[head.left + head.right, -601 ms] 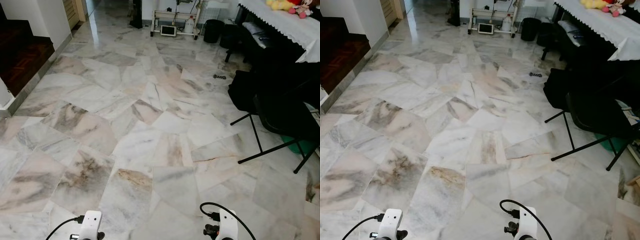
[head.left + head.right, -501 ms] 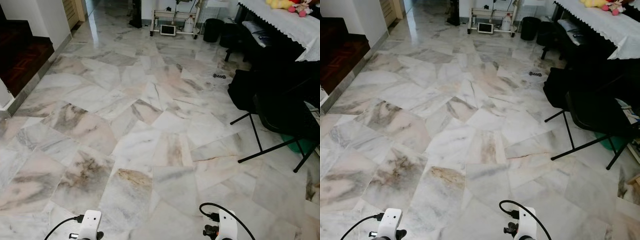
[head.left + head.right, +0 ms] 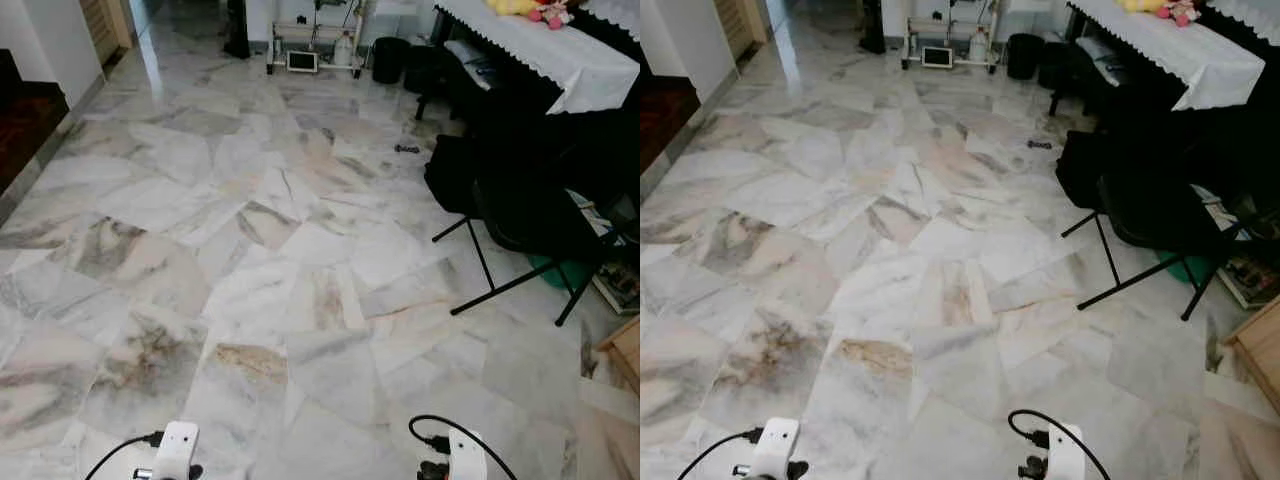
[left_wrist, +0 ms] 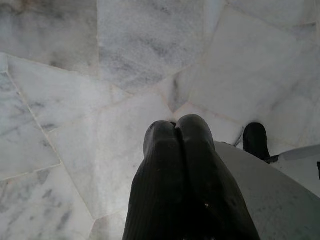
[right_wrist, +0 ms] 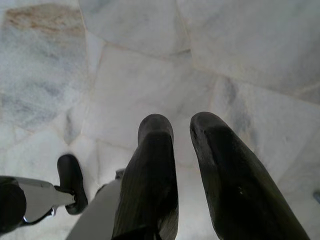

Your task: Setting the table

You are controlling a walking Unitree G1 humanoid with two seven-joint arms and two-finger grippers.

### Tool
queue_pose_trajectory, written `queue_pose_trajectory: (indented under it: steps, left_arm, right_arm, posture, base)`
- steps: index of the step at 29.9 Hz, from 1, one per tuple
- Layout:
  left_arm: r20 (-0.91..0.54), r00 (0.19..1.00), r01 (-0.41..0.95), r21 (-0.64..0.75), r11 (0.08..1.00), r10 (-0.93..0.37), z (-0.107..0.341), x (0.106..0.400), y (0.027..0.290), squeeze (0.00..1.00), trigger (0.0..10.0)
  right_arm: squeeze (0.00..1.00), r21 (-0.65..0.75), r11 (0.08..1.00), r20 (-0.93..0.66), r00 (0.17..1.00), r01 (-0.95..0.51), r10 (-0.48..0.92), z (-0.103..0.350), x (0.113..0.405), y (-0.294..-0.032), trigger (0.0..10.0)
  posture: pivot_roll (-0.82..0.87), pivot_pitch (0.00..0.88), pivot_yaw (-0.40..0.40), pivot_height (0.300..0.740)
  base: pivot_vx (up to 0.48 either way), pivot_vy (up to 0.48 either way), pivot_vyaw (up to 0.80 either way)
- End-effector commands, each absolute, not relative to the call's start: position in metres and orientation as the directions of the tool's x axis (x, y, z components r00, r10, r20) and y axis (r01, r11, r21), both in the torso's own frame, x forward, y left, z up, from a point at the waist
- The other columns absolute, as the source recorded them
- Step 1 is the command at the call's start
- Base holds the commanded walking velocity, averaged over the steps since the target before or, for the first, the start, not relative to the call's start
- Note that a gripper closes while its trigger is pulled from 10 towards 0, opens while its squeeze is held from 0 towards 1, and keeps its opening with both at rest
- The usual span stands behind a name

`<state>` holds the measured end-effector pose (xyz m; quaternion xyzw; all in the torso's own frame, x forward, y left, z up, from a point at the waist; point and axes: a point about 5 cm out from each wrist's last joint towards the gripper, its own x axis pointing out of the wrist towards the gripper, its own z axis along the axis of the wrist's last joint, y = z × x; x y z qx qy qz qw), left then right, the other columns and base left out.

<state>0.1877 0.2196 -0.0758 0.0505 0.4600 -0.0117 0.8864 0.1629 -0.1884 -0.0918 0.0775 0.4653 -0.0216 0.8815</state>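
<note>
A table with a white lace-edged cloth [image 3: 560,55] stands at the far right, with plush toys [image 3: 545,12] on top. Both my arms hang low over the marble floor [image 3: 260,230], and their white wrists [image 3: 178,450] [image 3: 463,458] show at the bottom edge of the head views. My left gripper [image 4: 175,125] points down at the tiles, shut, with nothing in it. My right gripper [image 5: 181,127] also points at the floor, its fingers a little apart and empty.
A black folding chair [image 3: 520,210] with dark bags beside it stands in front of the table. Black bins [image 3: 388,58] and a white rack [image 3: 300,60] line the far wall. A dark wooden step [image 3: 20,110] lies left, and a wooden piece [image 3: 625,345] sits at the right edge.
The whole picture has shifted left, so the camera has turned right; table and chair sit nearer the centre. Both arms hang as before.
</note>
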Motion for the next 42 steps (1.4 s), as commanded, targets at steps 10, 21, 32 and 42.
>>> queue_pose_trajectory:
  steps: [10,21,32,42]
  left_arm:
    - [-0.843,0.536,0.040,0.074,0.996,0.041,-0.081,0.176,0.225,0.00,10.0]
    - [-0.845,0.533,0.064,0.097,0.993,0.048,-0.080,0.171,0.236,0.00,10.0]
    - [-0.841,0.539,0.070,0.092,0.993,0.039,-0.079,0.174,0.236,0.00,10.0]
    - [-0.836,0.547,0.080,0.088,0.993,0.030,-0.077,0.181,0.228,0.00,10.0]
  right_arm:
    - [0.00,0.110,0.987,-0.839,0.544,0.116,0.029,-0.094,0.157,-0.192,10.0]
    - [0.00,0.124,0.987,-0.837,0.544,0.104,0.048,-0.094,0.162,-0.173,10.0]
    - [0.00,0.124,0.987,-0.836,0.546,0.102,0.049,-0.094,0.164,-0.170,10.0]
    - [0.00,0.117,0.987,-0.837,0.546,0.107,0.040,-0.094,0.160,-0.180,10.0]
  posture:
    - [0.13,0.015,-0.081,0.740]
    - [0.13,0.016,-0.079,0.740]
    - [0.13,0.017,-0.078,0.740]
    - [0.13,0.018,-0.078,0.740]
  base:
    - [0.000,0.144,-0.65]
    - [0.000,0.044,-0.65]
    - [0.000,0.000,-0.64]
    - [0.000,0.000,-0.65]
